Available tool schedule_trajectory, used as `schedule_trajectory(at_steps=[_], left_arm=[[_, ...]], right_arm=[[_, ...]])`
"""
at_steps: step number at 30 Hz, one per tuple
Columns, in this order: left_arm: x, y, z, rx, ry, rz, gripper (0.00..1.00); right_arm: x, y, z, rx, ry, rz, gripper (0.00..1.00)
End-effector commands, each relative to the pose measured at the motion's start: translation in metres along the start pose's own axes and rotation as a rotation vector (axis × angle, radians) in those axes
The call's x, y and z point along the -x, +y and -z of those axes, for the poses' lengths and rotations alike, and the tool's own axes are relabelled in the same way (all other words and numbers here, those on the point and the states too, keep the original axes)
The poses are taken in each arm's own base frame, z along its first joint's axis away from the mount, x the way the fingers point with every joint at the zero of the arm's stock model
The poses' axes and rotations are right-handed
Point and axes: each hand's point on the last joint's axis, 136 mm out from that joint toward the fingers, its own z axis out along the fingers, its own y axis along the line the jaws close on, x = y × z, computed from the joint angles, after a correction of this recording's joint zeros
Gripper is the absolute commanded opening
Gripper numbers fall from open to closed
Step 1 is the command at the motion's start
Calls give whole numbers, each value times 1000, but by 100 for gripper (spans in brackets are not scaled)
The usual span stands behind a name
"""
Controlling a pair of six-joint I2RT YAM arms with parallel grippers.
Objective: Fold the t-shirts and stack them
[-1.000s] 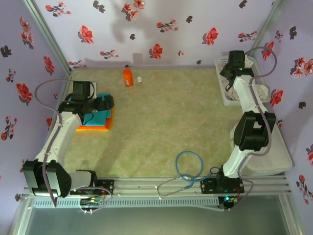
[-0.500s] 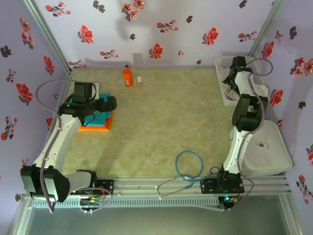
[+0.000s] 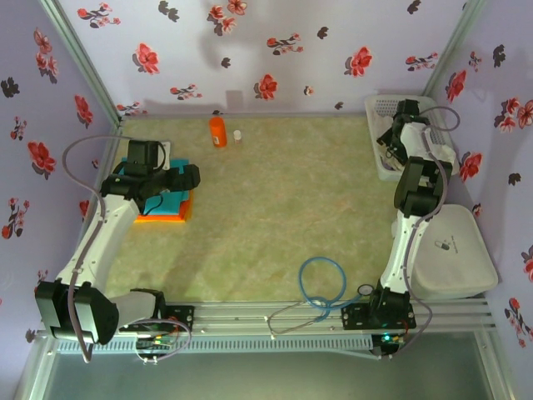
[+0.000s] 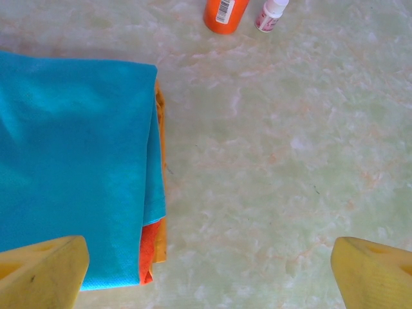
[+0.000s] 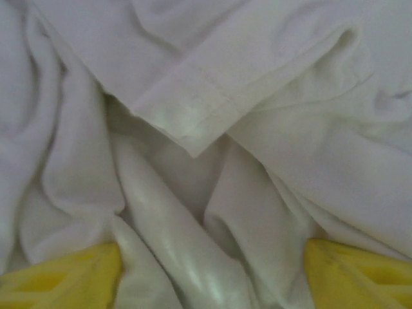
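We make out a barcode on the orange bottle (image 4: 225, 13). The left gripper (image 4: 209, 273) is spread wide at the folded teal shirt (image 4: 71, 167)'s edge, and the right gripper (image 5: 211, 273) is wide over the wrinkled white shirt (image 5: 257, 77).

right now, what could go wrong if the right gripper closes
The right gripper, open, straddles bunched folds of the white t-shirt; closing here may pinch several layers and lift a clump.
Pulling up could drag the basket along.
The open left gripper hangs by the teal t-shirt; a low sweep could skew it.
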Motion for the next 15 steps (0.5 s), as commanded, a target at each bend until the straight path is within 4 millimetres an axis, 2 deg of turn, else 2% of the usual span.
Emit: schedule_trajectory(at_steps=[1, 3, 7, 9, 12, 15], left_arm=[[-5, -4, 3, -17, 5, -21, 97], [-6, -4, 3, -16, 7, -20, 97], [-6, -4, 2, -16, 9, -22, 97], [-7, -5, 1, -17, 13, -23, 97], [-7, -5, 2, -18, 12, -25, 97], [-6, -5, 2, -19, 9, -26, 97]], right_arm=[[-7, -4, -4, 4, 47, -16, 64], [-6, -4, -4, 7, 49, -18, 49], [-4, -3, 2, 18, 47, -20, 8], [2, -6, 9, 7, 17, -25, 0], [15, -5, 31, 18, -53, -31, 0], [32, -3, 60, 49, -147, -45, 0]])
